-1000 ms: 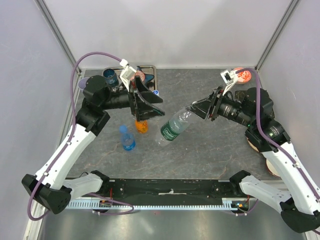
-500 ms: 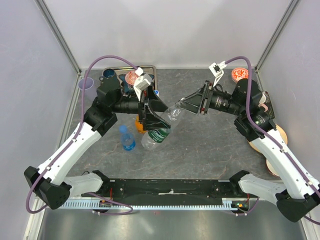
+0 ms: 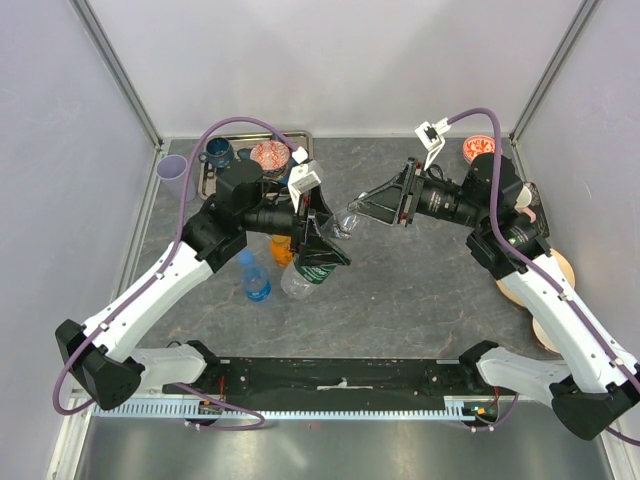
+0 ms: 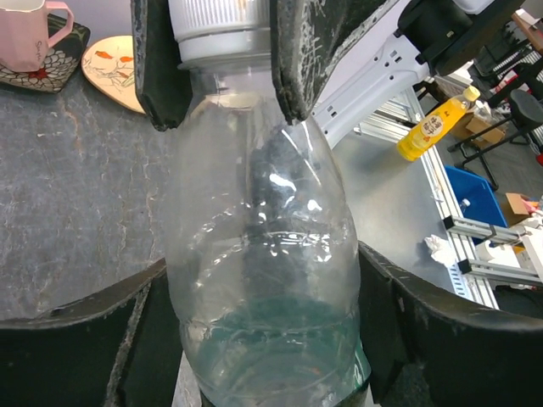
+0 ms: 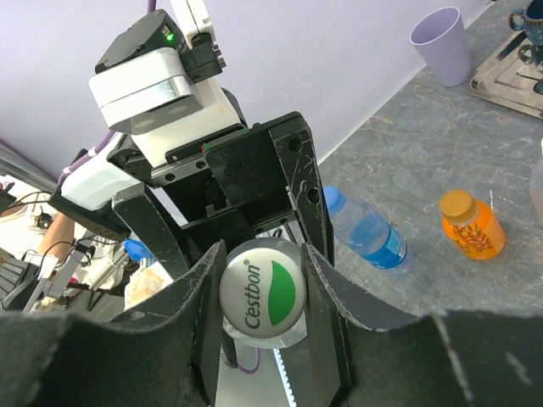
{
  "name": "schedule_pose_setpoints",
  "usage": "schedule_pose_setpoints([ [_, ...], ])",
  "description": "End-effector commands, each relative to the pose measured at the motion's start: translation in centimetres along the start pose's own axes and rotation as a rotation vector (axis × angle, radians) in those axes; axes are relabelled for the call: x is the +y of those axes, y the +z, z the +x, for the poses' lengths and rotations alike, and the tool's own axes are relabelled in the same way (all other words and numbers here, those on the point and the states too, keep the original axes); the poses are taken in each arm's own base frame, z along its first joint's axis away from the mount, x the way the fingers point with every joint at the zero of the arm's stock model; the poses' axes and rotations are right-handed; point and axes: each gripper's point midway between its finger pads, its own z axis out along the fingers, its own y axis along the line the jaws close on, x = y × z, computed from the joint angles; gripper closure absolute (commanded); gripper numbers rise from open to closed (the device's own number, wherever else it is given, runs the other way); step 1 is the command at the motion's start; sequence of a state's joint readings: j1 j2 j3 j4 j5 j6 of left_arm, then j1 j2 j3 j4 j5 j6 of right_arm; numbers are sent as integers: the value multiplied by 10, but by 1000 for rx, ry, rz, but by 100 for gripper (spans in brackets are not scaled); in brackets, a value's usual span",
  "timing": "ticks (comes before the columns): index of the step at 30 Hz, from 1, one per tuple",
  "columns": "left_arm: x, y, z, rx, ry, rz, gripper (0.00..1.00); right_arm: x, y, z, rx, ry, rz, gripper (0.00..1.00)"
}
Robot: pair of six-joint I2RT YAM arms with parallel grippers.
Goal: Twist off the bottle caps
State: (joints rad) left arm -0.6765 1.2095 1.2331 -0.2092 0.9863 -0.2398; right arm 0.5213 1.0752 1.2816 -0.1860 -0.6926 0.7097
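Grip was what this step hung on, to my eye. The right pincer (image 4: 225, 59) was clenched on the white-and-green cap (image 5: 261, 292), one finger on either side of its ribbed rim. The left pincer (image 4: 263, 275) had its pads against both flanks of the clear bottle (image 4: 254, 170), lower down the body, and looked to be grasping it.

The bottle hung tilted in the air between the two pincers, well above the table (image 3: 420, 290). Its neck pointed into the right pincer and its green-labelled end lay past the left one.

To do the turn well, I thought, the right wrist should roll about the line of the neck so the cap spins true and does not cock on its thread. The left hold needed to be firm enough to stop the body following round. The wall looked thin and would likely dent or slip if squeezed hard. As the thread ran out, easing the right pincer back along the neck would probably free the cap cleanly.

The cap itself was small and round, white, with a green swoosh and green "C'estbon" lettering on its flat top.

Beneath the left pincer, on the table, a blue-capped bottle (image 5: 373, 237) stood upright. An orange-capped bottle (image 5: 472, 225) stood near it.
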Motion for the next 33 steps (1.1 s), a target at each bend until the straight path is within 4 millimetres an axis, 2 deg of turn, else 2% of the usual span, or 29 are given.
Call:
schedule_pose_setpoints([
  [1, -6, 0, -10, -14, 79, 8, 25, 19, -2, -15, -46, -64, -51, 100],
  [6, -5, 1, -10, -15, 87, 1, 45, 16, -4, -12, -42, -76, -40, 100],
  [8, -4, 1, -10, -18, 93, -9, 46, 11, -6, -13, -54, -90, -4, 62],
  [9, 0, 1, -9, -21, 95, -32, 47, 14, -9, -17, -67, -107, 1, 38],
  [11, 2, -2, -12, -36, 112, -68, 47, 9, -12, -24, -103, -122, 56, 22],
  [12, 8, -3, -15, -48, 126, -109, 47, 15, -17, -32, -133, -140, 66, 14],
  [16, 21, -6, -24, -93, 177, -239, 48, 15, -33, -59, -259, -165, 168, 9],
  [17, 18, -3, -25, -99, 196, -253, 49, 14, -35, -64, -280, -161, 187, 9],
  [18, 31, -5, -27, -111, 219, -338, 49, 12, -39, -75, -327, -152, 229, 10],
  [19, 34, -4, -28, -117, 237, -377, 49, 9, -42, -77, -342, -137, 254, 11],
  [20, 29, 1, -30, -133, 266, -394, 49, 5, -43, -80, -359, -122, 279, 12],
  [21, 45, -4, -31, -144, 291, -505, 49, 1, -46, -86, -394, -96, 315, 15],
  [23, 44, 2, -33, -162, 323, -559, 49, -10, -47, -85, -393, -58, 365, 16],
  [24, 55, -5, -35, -169, 343, -652, 49, -13, -45, -86, -394, -42, 376, 18],
  [25, 58, -4, -35, -169, 356, -680, 49, -17, -44, -86, -392, -27, 390, 18],
  [27, 65, -6, -37, -180, 372, -765, 50, -18, -41, -87, -389, -13, 388, 20],
  [33, 71, -12, -42, -204, 401, -866, 53, -24, -34, -79, -345, 3, 392, 22],
])
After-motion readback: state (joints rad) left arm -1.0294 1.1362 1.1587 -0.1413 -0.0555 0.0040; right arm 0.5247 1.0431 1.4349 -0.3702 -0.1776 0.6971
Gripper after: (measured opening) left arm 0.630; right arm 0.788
